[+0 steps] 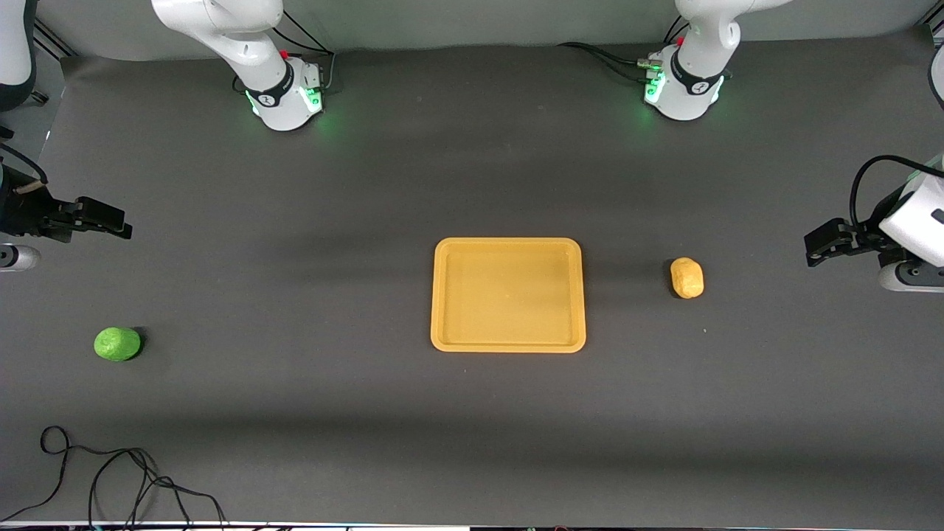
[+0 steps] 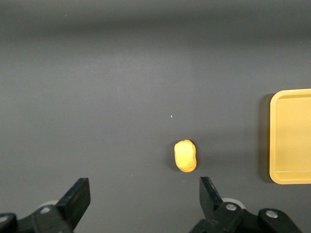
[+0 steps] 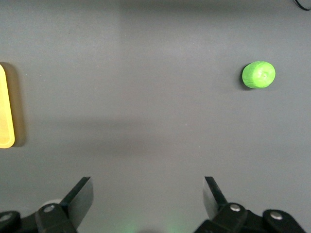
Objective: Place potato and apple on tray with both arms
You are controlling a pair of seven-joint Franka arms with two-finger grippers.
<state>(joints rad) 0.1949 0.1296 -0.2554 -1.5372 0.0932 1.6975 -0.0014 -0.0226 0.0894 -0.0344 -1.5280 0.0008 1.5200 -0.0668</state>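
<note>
The yellow-orange tray (image 1: 508, 295) lies at the middle of the dark table. The yellow-tan potato (image 1: 686, 277) lies beside it toward the left arm's end. The green apple (image 1: 117, 344) lies toward the right arm's end, a little nearer the front camera than the tray. My left gripper (image 1: 815, 249) hangs open and empty over the table's left-arm end. Its wrist view shows the potato (image 2: 185, 156) ahead of the open gripper (image 2: 144, 194) and part of the tray (image 2: 291, 136). My right gripper (image 1: 118, 225) hangs open and empty over the right-arm end. Its wrist view shows the apple (image 3: 258, 74), the tray's edge (image 3: 5, 107) and the gripper (image 3: 148, 191).
The arm bases (image 1: 284, 99) (image 1: 682, 88) glow green along the table's edge farthest from the front camera. A loose black cable (image 1: 110, 472) lies at the table's corner nearest that camera, at the right arm's end.
</note>
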